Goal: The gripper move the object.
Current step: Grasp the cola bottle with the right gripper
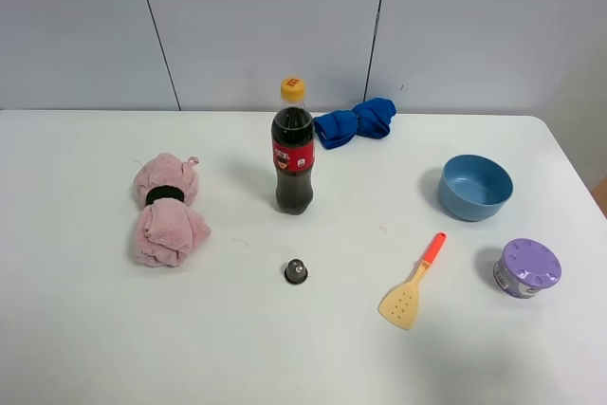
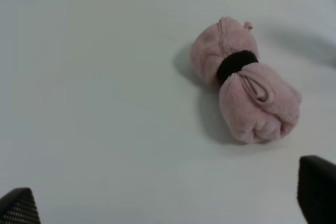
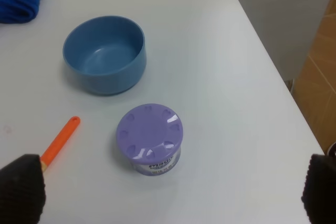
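The object, a tall cola bottle (image 1: pixel 293 154) with dark liquid, a red label and a yellow-orange cap, stands upright near the middle of the white table (image 1: pixel 85 348). Neither wrist view shows it. No arm appears in the exterior high view. My left gripper (image 2: pixel 168 203) is open, only its two black fingertips (image 2: pixel 18 207) showing far apart above bare table short of a pink towel roll. My right gripper (image 3: pixel 170 195) is open too, its fingertips (image 3: pixel 21 190) spread wide with nothing between them, near a purple-lidded tin.
A pink towel roll (image 1: pixel 168 211) (image 2: pixel 244 80) lies at the left. A blue cloth (image 1: pixel 356 122) lies behind the bottle, a small black capsule (image 1: pixel 296 270) in front. At the right are a blue bowl (image 1: pixel 474 187) (image 3: pixel 105 53), an orange-handled spatula (image 1: pixel 413 284) and a purple-lidded tin (image 1: pixel 527 267) (image 3: pixel 151 137).
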Controlling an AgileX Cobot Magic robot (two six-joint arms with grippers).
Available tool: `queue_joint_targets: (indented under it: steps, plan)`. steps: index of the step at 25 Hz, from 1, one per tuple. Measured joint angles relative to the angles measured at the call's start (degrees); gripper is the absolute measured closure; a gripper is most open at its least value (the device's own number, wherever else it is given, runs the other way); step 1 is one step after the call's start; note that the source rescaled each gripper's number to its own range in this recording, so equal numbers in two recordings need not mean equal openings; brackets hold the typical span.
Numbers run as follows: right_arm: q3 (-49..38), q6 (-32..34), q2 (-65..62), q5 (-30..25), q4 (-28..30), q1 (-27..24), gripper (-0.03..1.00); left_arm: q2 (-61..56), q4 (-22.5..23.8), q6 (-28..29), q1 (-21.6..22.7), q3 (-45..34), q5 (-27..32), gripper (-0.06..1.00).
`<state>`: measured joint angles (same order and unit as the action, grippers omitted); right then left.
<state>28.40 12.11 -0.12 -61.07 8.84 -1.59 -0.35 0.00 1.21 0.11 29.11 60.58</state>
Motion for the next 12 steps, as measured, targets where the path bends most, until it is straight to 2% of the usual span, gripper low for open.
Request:
queue_joint_targets:
  steps: [12]
  plan:
    - [0.0, 0.0, 0.0, 0.0, -0.9, 0.0, -0.03, 0.0, 0.0, 0.0, 0.0, 0.0, 0.0, -0.06]
